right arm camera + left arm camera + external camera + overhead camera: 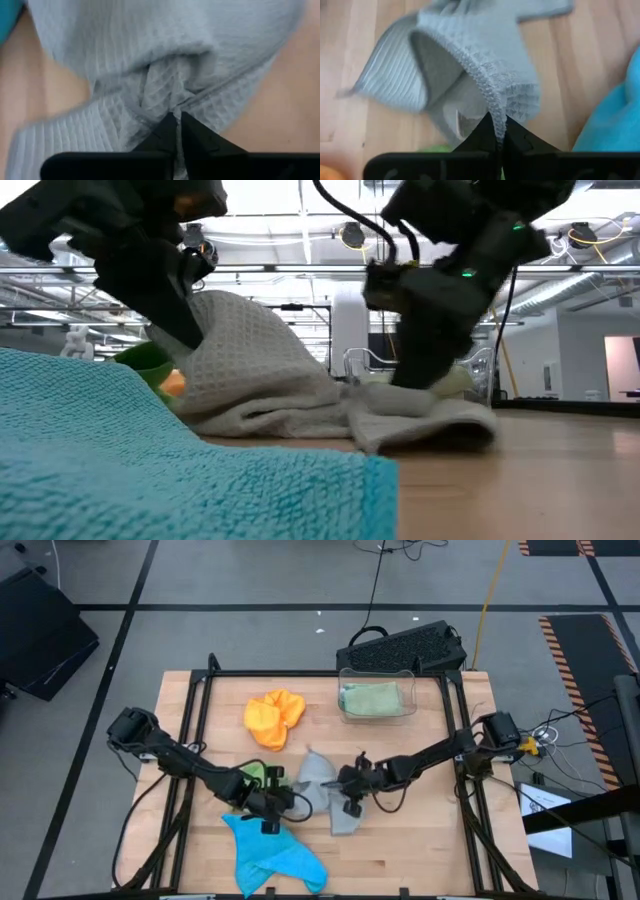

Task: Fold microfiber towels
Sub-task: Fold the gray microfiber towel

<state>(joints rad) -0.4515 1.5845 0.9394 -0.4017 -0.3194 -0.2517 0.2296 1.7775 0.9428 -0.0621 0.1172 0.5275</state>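
Both my jaws are clamped on the grey towel, which sits at desk centre, slightly toward 6 o'clock. My left gripper pinches a hemmed edge of it, jaws closed tight on the fabric, cloth lifted into a tent on that side. My right gripper bites a bunched fold of the same towel, jaws pressed together on the waffle weave. In the high view my left gripper comes in from 9 o'clock and my right gripper from 3 o'clock, with the grey towel between them.

Blue towel lies crumpled at 6 o'clock, near the front edge, just beside my left gripper. Bright green towel peeks out at 9 o'clock of the grey one, partly under my left arm. Orange towel is bunched at 11 o'clock, well apart from the jaws. Pale green towel lies folded inside the clear bin at 1 o'clock. Wooden desk is bare at 4 o'clock.
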